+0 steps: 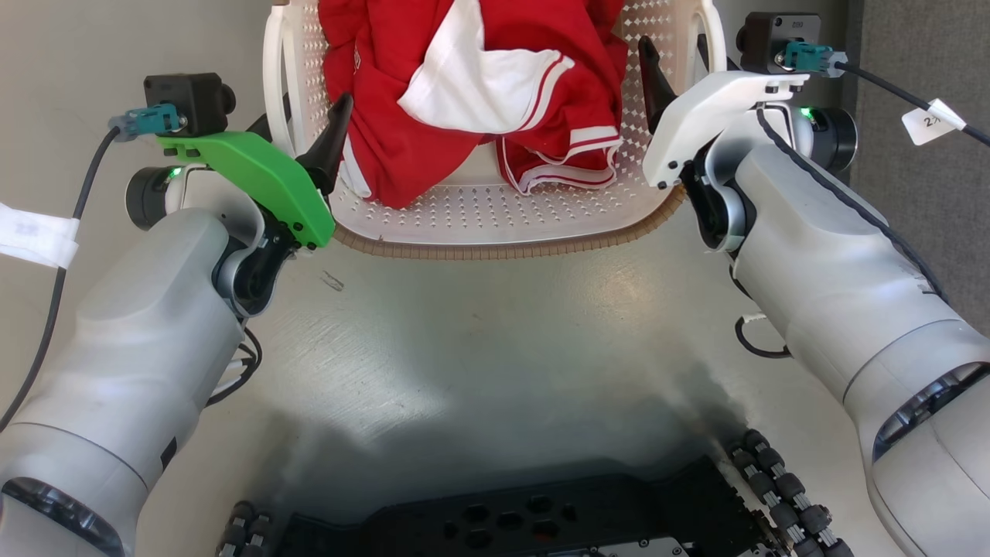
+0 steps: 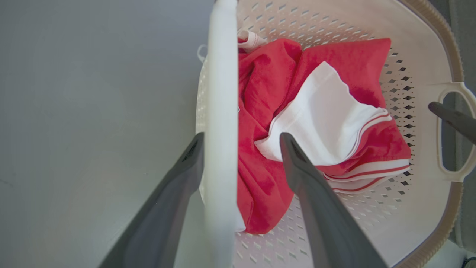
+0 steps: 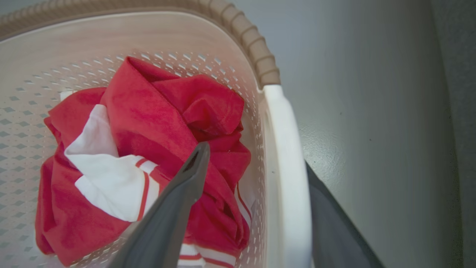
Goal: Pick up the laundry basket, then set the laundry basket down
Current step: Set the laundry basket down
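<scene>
The laundry basket (image 1: 495, 224) is set on the grey floor (image 1: 495, 340), each side handle straddled by the left gripper (image 2: 241, 137) and right gripper (image 3: 256, 160), fingers apart, so a level lift is allowed.

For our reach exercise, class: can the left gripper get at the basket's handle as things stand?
Probably yes: the left gripper is open, and the white handle of the basket stands between its fingers, with nothing blocking it.
</scene>
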Motion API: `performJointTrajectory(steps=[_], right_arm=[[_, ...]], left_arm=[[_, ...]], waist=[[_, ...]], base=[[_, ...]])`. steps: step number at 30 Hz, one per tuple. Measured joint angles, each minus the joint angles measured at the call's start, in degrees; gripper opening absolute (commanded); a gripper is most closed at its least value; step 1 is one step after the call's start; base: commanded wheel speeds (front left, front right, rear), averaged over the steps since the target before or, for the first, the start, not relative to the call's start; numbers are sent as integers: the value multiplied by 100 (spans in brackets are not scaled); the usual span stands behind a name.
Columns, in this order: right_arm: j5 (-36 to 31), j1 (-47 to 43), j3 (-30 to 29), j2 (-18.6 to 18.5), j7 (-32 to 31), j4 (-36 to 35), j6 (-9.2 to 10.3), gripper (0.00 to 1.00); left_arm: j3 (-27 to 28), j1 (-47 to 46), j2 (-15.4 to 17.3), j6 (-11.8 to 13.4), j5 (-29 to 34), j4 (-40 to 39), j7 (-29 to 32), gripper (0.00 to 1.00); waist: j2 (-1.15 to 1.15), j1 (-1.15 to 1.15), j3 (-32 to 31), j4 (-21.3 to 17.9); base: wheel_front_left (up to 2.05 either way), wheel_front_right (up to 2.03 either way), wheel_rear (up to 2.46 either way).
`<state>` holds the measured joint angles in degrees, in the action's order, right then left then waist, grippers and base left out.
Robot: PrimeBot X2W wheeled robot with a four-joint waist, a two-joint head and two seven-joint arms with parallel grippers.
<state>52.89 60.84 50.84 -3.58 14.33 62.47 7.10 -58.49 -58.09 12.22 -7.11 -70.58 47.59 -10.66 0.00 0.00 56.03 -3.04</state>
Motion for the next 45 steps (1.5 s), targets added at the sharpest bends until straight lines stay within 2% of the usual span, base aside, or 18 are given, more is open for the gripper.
performJointTrajectory(steps=[11,21,33,45], right_arm=[[-65,-32,-152,-1,0,1,4,100],[-103,-322,-302,0,0,52,5,100],[-102,-812,-625,3,0,182,7,100],[-343,-1081,-917,-56,0,-170,-1,100]], left_arm=[[-113,-60,14,0,-43,60,-22,100],[-360,-54,96,0,41,236,-130,100],[-563,337,107,-1,42,400,-210,100],[-461,677,149,-1,15,413,-336,100]], waist=[[0,0,-75,-6],[0,0,-393,-7],[0,0,-1078,-51],[0,0,-1976,-154]], base=[[0,0,0],[0,0,0],[0,0,0],[0,0,0]])
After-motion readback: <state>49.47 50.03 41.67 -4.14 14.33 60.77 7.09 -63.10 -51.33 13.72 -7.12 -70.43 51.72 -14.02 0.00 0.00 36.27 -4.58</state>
